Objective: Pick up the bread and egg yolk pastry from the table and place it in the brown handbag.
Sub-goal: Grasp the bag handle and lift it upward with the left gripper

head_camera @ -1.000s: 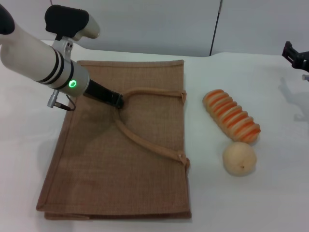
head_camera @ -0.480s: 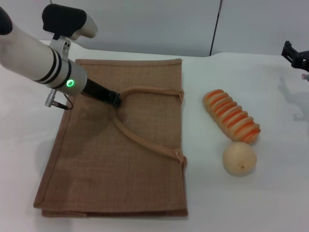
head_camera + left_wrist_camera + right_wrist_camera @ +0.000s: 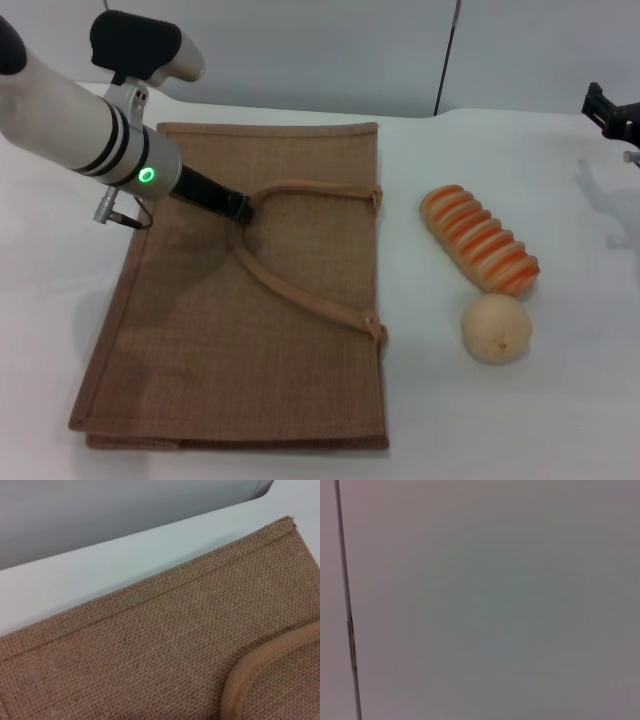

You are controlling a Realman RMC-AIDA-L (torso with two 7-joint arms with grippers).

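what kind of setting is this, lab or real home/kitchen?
Probably a lab bench: a bare white table against blank grey wall panels, holding only the brown handbag, bread and egg yolk pastry. No household clutter in view.

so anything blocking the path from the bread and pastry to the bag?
No object lies between them: bare table separates the bread and egg yolk pastry from the brown handbag. But the bag lies flat, mouth closed; the left tool is at its handle.
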